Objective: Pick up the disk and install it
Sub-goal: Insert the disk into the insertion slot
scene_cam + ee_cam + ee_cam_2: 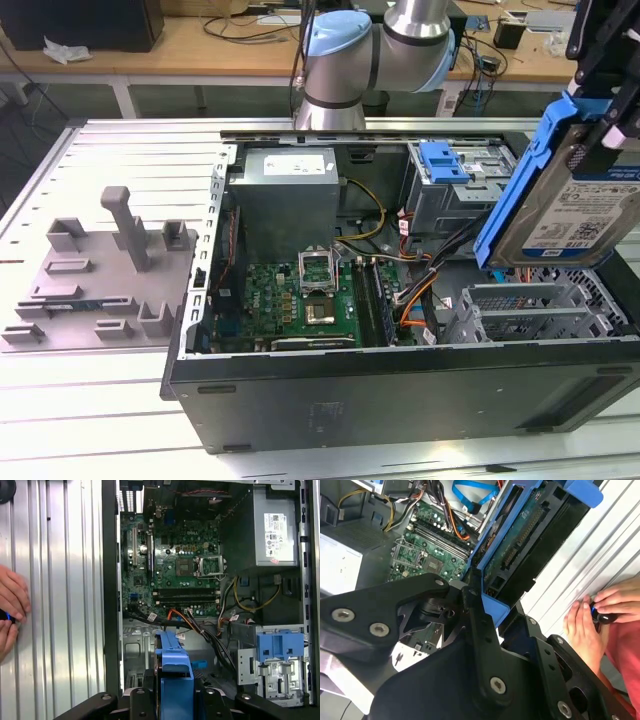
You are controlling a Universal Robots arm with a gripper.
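The disk [565,215] is a silver drive with a white-and-blue label in a blue plastic carrier. It hangs tilted in the air above the open computer case [400,400], at the exterior view's right. My gripper [598,120] is shut on its upper end. In the second wrist view the black fingers [476,611] clamp the carrier [520,545] from both sides. In the first wrist view the carrier's blue edge [174,670] sticks out from the gripper [174,701] over the case's cables and drive cage.
Inside the case lie a motherboard [300,295], a grey power supply [290,185] and a drive bay with a blue latch piece [445,160]. A grey fixture [110,270] stands on the slatted table at the exterior view's left. A person's hands [590,625] rest beside the case.
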